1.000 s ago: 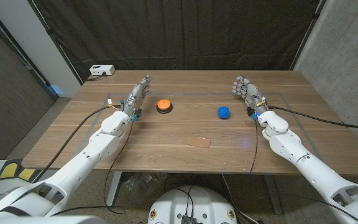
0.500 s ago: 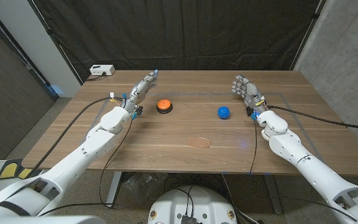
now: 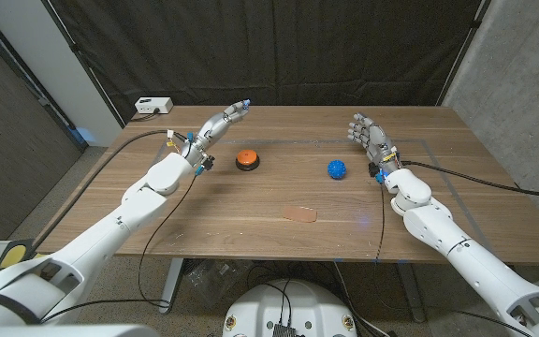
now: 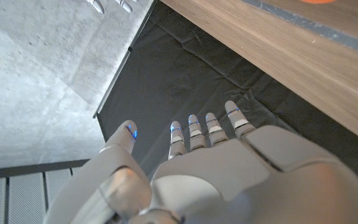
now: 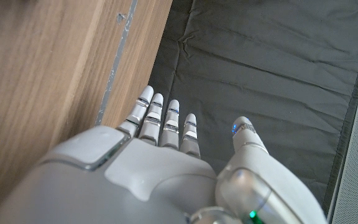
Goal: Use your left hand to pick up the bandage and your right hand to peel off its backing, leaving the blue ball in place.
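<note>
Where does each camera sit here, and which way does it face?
Head view: on the robot's head, looking down at the table; both arms, left hand, right hand, bandage, ball.
Left wrist view: on the left wrist, looking along the left hand toward the curtain.
Right wrist view: on the right wrist, along the right hand.
Both wrist views share the table edge and curtain.

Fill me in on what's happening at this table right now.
Nothing is being handled yet. The robot's left hand is raised over the far left of the table, fingers extended and holding nothing. The right hand is open near the far right. The bandage lies untouched near the front edge, with the blue ball and an orange button further back.
</note>
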